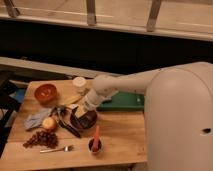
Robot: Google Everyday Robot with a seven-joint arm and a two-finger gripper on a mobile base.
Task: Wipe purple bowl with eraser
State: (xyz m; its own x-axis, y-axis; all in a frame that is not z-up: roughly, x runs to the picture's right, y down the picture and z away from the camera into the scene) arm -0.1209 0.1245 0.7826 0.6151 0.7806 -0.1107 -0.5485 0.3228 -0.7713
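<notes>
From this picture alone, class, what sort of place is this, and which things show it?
Probably a kitchen or canteen counter. A wooden table holds an orange bowl, grapes and a fork. The gripper is at the purple bowl, with the eraser.

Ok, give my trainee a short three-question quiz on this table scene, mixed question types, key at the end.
1. True or false: the gripper is over the orange-red bowl.
2. Multiple choice: what lies directly in front of the small dark cup with the red stick, toward the table's near edge?
A. the fork
B. bare wood
C. the grapes
3. Fill in: the gripper's pale finger sits at the rim of the ____ bowl.

Key:
1. False; it is at the purple bowl, right of the orange-red one.
2. B
3. purple
</notes>
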